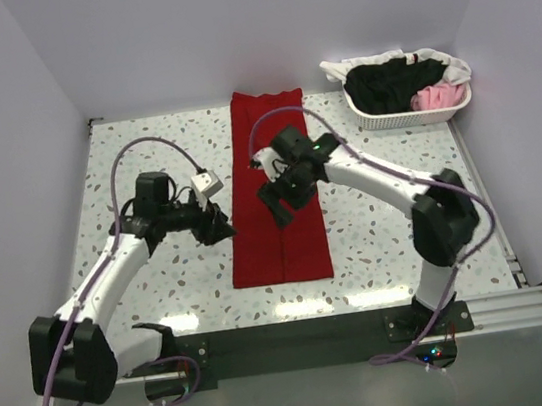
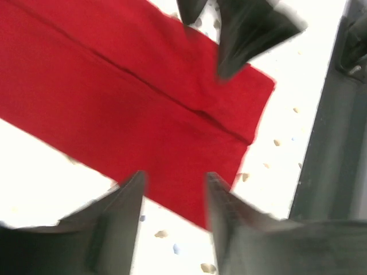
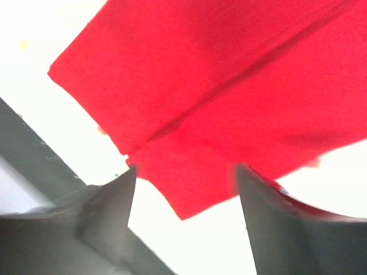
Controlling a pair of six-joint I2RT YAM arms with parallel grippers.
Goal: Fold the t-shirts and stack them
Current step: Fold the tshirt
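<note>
Centre: dark red t-shirt (image 1: 283, 252), folded into a long strip, running 6 to 12 o'clock. At its 9, left gripper (image 1: 222, 228), unclenched, empty. Over its middle, right gripper (image 1: 278, 207), unclenched too. At 2 o'clock, basket (image 1: 411, 119) with black t-shirt (image 1: 386, 86), pink t-shirt (image 1: 438, 96), white t-shirt (image 1: 382, 59).

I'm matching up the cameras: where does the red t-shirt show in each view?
Top external: red t-shirt, long strip running up mid-frame.
Left wrist: shirt fills upper left, slanting down right.
Right wrist: shirt fills upper right.
Shared landmark: dark rail beyond its near hem.
</note>
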